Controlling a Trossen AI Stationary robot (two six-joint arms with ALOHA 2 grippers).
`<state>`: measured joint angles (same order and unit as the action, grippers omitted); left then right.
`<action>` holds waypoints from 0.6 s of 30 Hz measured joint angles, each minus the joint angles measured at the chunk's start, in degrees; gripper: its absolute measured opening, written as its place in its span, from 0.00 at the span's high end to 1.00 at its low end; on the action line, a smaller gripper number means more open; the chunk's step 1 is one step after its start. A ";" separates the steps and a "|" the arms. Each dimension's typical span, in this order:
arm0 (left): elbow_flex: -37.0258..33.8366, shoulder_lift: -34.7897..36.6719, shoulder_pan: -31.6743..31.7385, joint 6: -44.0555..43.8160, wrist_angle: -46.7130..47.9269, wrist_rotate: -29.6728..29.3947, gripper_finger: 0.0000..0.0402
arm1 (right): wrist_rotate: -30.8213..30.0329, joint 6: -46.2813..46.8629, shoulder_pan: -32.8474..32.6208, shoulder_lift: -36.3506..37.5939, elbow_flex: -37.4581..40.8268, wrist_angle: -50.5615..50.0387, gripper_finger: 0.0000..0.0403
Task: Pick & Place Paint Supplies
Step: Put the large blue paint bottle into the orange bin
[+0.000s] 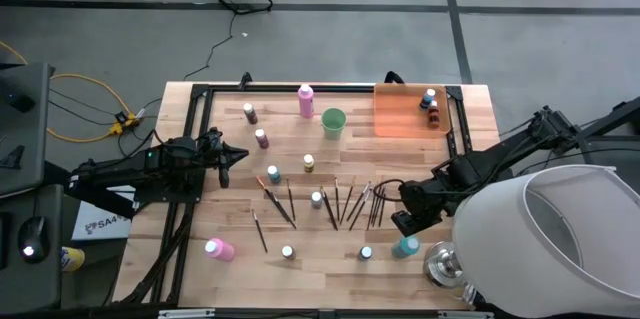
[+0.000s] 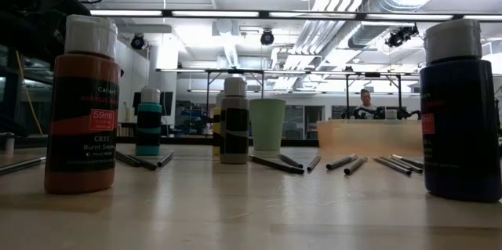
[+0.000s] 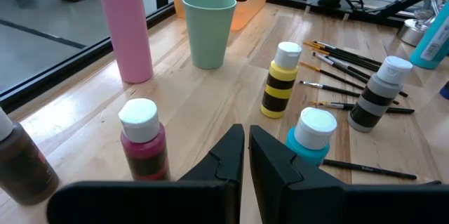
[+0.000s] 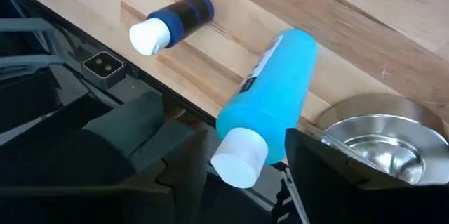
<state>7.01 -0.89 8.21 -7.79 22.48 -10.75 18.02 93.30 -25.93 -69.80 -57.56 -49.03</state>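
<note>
The right claw (image 1: pixel 408 221) was seen over the near right part of the wooden bench (image 1: pixel 230 274), its fingers apart near the upper end of the teal bottle (image 4: pixel 270 90); whether they were around the bottle, or the pads pressed it, could not be told. Just beside the teal bottle, a small blue paint bottle (image 4: pixel 172 22) with a white cap was seen, and a shiny metal bowl (image 4: pixel 382 143) stood close on the other side. The left claw (image 3: pixel 245 157) was held with its fingers together and nothing between them, over the left middle of the bench, near a red paint bottle (image 3: pixel 144 140), a turquoise paint bottle (image 3: pixel 312 136) and a yellow-and-black banded bottle (image 3: pixel 282 80).

Thin dark brushes (image 1: pixel 345 202) were scattered across the middle of the bench. One tall pink bottle (image 1: pixel 306 100) stood near the far edge, beside the light green cup (image 1: pixel 333 122); another pink bottle (image 1: pixel 220 250) stood near the front left. Two small bottles were seen inside the orange tray (image 1: pixel 400 114) at the far right.

On the brown bottle (image 2: pixel 81 117) in the low view, "59ml" and "Burnt Sienna" could be partly read; other labels were illegible. A person (image 2: pixel 365 105) was seen in the room behind.
</note>
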 joint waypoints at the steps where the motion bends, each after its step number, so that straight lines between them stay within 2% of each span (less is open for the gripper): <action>1: 0.00 0.01 0.00 0.01 0.00 0.00 0.95 | 0.01 -0.15 0.00 0.00 0.00 -0.01 0.51; 4: 0.00 0.00 0.01 0.02 0.00 0.01 0.95 | 0.92 -0.05 0.00 0.00 0.00 -0.04 0.44; 8: 0.00 0.02 0.01 0.02 0.00 0.01 0.95 | 6.09 2.06 0.00 -0.04 0.00 -0.03 0.37; 18: 0.00 0.02 0.02 0.00 0.00 -0.01 0.95 | 8.61 5.54 0.46 -3.25 0.00 1.00 0.35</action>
<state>7.01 -0.87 8.23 -7.79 22.48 -10.76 26.63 98.84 -25.48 -73.05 -57.56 -48.02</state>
